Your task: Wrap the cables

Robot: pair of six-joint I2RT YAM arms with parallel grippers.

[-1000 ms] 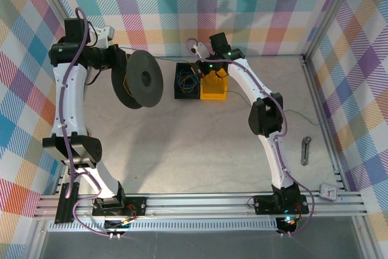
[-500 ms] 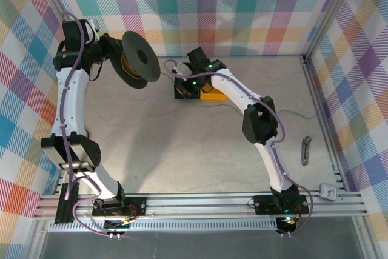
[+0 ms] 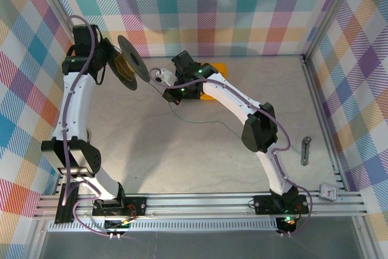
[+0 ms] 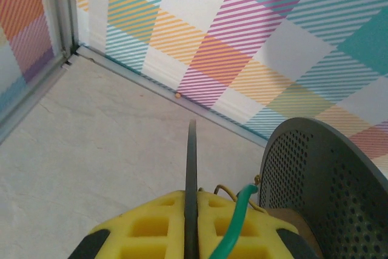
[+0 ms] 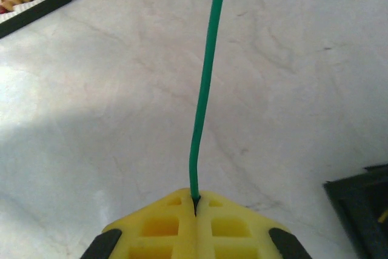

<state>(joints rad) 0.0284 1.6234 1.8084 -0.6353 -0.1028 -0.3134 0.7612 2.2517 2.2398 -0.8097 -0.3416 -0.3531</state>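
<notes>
- Green cable [image 5: 208,89]: thread-thin, light and limp. Expect it to sag, kink and slide through smooth pads if tension drops. It is probably easy to stretch or snap, so pull gently.
- Where it lies: one run goes straight out from the right claw [image 5: 195,199], taut, toward the spool [image 3: 129,62]. In the top view its slack trails loose over the middle of the desk [image 3: 151,162] toward the right edge.
- In the left wrist view a green strand also comes up beside the spool's perforated flange.
- Best hold: pinch it close to the spool, so only a short span hangs free.
- Right claw: closed tight on the green cable, which comes out of the seam between its yellow fingers.
- Right arm: stretched long from its base to the far edge left of centre, elbow raised, wrist just beside the spool and over the black box.
- Left claw [image 4: 191,204]: clamped on a thin black flange of the spool, seen edge-on between its fingers.
- Left arm: reaches up at the far-left corner, forearm near vertical, and holds the spool off the desk with the disc tilted.
</notes>
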